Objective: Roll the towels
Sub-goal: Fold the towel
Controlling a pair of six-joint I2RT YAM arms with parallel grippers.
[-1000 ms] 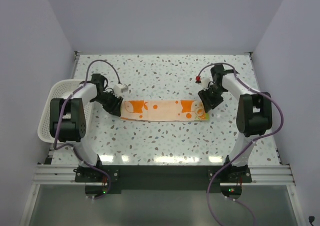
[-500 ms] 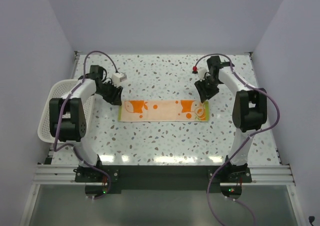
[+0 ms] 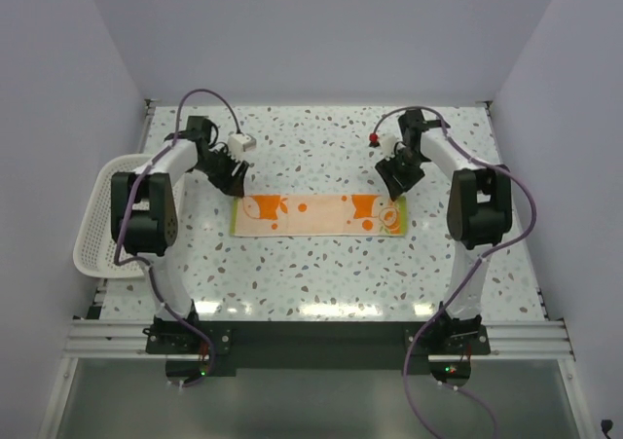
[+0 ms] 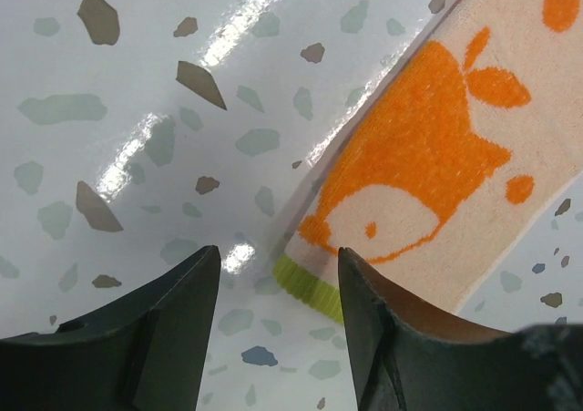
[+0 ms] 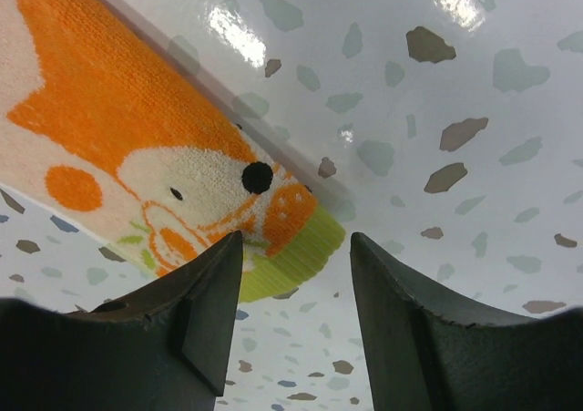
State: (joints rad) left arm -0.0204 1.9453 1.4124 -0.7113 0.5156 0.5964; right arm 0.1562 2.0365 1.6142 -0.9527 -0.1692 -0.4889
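Note:
The towel [image 3: 319,215] is a long narrow cream strip with orange marks, lying flat across the middle of the table. Its left end, with a green edge, shows in the left wrist view [image 4: 428,156]; its right end, also green-edged, shows in the right wrist view [image 5: 137,156]. My left gripper [image 3: 234,183] is open and empty, just above the towel's far left corner [image 4: 278,256]. My right gripper [image 3: 392,188] is open and empty, just above the far right corner [image 5: 296,242]. No rolled part shows.
A white mesh basket [image 3: 100,220] hangs over the table's left edge beside the left arm. Grey walls close in the table on three sides. The black rail with both arm bases [image 3: 311,337] runs along the near edge.
Both grippers have let go of the towel ends and drawn back slightly toward the far side, to just above the far corners. The towel now lies flat with both ends uncovered.

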